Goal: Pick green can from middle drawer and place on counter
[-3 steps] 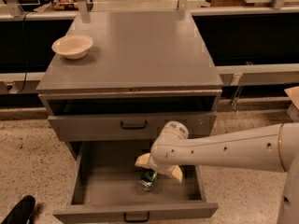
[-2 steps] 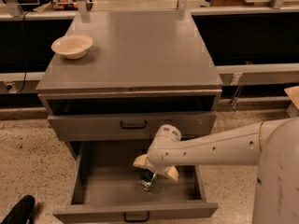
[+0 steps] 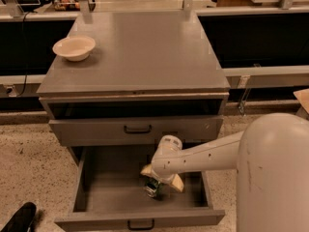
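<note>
Green can [image 3: 152,188] is seen low in the open middle drawer [image 3: 96,197], on its floor a little toward 3 o'clock from the floor's centre, with only its lower part shown. Its upper part is covered by the hand [image 3: 161,178], which is held directly over it inside the drawer. The hand is still open, not yet closed on the green can. The white arm [image 3: 207,153] is reached in from 3 o'clock, across the drawer's right wall, and is joined to the large rounded robot body [image 3: 275,178] at the frame's right edge. Just above the arm, at 12 o'clock from the hand, the closed upper drawer front [image 3: 96,129] with its black handle [image 3: 137,129] is found near the wrist. The grey surface [image 3: 145,52] on top of the cabinet is occupied only at its 10 o'clock corner, where a cream bowl [image 3: 74,48] is set upright, well apart from the can. A dark object [image 3: 19,219] is seen on the speckled floor [image 3: 29,158] at 8 o'clock from the drawer.
</note>
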